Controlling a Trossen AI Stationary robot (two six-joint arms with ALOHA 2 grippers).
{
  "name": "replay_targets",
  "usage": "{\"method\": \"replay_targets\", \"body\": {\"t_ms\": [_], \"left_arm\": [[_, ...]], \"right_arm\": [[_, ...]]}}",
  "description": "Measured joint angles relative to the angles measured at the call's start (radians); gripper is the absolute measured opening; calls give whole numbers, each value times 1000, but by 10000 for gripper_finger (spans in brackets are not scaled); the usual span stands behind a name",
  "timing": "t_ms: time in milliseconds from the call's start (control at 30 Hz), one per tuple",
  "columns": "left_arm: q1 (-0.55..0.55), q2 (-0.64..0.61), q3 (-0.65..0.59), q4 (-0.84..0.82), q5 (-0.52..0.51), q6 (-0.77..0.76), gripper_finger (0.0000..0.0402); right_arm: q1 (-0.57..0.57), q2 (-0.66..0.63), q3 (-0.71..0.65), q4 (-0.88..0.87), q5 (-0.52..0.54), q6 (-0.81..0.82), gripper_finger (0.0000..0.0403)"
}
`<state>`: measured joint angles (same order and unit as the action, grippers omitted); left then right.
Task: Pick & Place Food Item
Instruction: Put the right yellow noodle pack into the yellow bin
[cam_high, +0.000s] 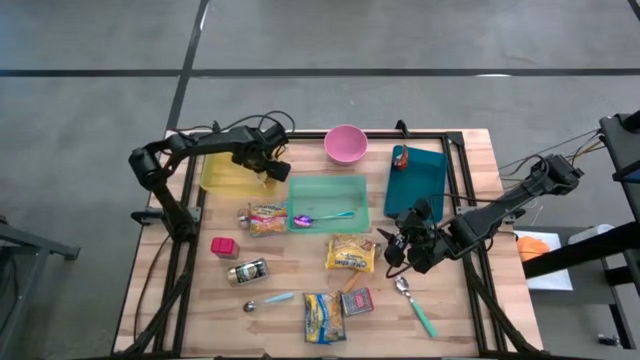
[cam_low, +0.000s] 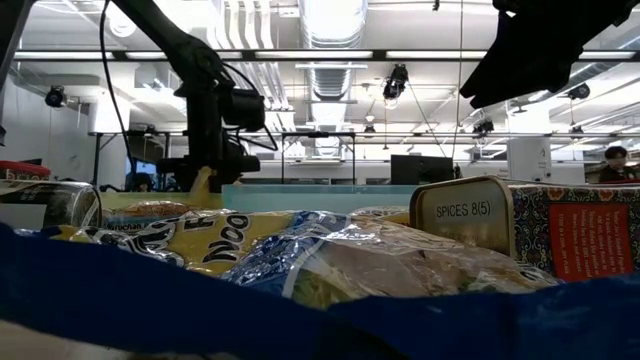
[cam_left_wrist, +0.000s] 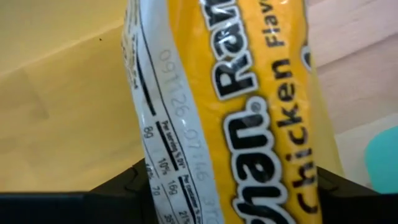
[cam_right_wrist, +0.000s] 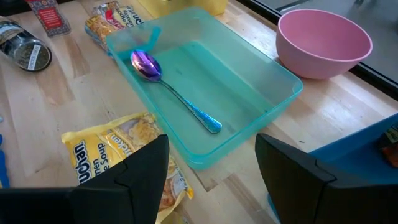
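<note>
- Nearest my edge of the desk (cam_high: 300, 265) sit a noodle packet (cam_high: 323, 317), a patterned spice tin (cam_high: 357, 301) and a teal-handled spoon (cam_high: 417, 304) at about 5 o'clock.
- A little farther in, a second yellow ramen packet (cam_high: 351, 253) lies just at 6 o'clock of the green bin (cam_high: 328, 203), with a jar (cam_high: 247, 272) and a red block (cam_high: 224, 246) off at 8 o'clock.
- My right gripper (cam_high: 400, 247) hovers over the desk at 3 o'clock of that second packet, apart from it; its fingers (cam_right_wrist: 140, 171) stand apart with nothing between them.
- The green bin at the centre carries a metal spoon (cam_right_wrist: 171, 90) lying in it.
- My left gripper (cam_high: 272, 170) is at 11 o'clock, above the seam between the yellow bin (cam_high: 225, 176) and the green bin.
- The chicken ramen packet (cam_left_wrist: 239, 112) fills the left wrist view, sitting upright between the left gripper's fingers (cam_left_wrist: 127, 185); I cannot tell whether they pinch it or have let go.
- Farthest out, at 12 o'clock, is the pink bowl (cam_high: 345, 144), and at 1 o'clock the blue tray (cam_high: 420, 180).
</note>
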<state>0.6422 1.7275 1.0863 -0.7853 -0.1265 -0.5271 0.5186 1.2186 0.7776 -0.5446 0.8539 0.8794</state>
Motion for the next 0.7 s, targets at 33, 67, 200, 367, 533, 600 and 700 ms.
{"method": "replay_targets", "body": {"t_ms": [33,67,200,367,533,600,700], "left_arm": [[0,0,0,0,0,3,235],[0,0,1,0,0,5,235],[0,-1,1,-1,7,24,236],[0,-2,2,-5,8,45,237],[0,-8,3,-26,8,59,237],[0,-18,3,-37,8,69,237],[0,-45,3,-53,8,82,237]], "right_arm": [[0,0,0,0,0,-1,237],[0,0,0,0,0,-2,237],[0,0,0,0,-2,-3,237],[0,0,0,0,-2,-3,237],[0,0,0,0,-2,-2,237],[0,0,0,0,-2,-1,237],[0,0,0,0,-15,-1,237]]}}
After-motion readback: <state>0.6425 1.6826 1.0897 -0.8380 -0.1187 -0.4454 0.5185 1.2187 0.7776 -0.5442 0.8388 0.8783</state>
